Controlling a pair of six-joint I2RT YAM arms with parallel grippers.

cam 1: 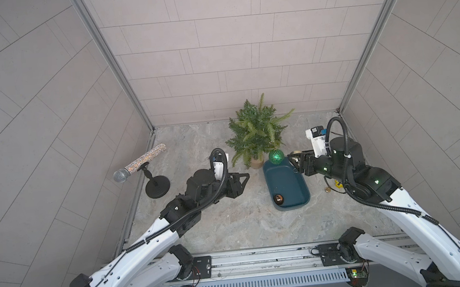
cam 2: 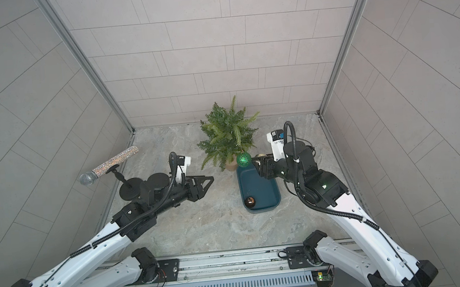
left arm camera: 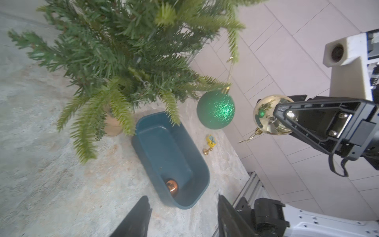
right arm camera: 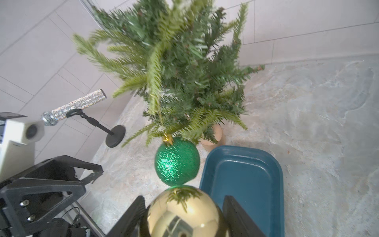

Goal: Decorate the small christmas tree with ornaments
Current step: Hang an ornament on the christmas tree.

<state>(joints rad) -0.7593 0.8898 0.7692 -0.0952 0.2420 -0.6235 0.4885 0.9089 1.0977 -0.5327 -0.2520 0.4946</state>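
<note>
Grey tiled walls box a marble-patterned tabletop on three sides. One small christmas tree stands by the back wall; of three ornaments, the green ornament hangs on a low branch, the copper ornament lies in one teal tray, and the gold ornament is clamped in the right gripper. The left gripper hangs empty, fingers apart, over bare tabletop; one microphone stand hugs the left edge.

You get bright even light, soft shadows, bowed top-view edges, tree needles smeared, perhaps motion, glare on gold bauble.
</note>
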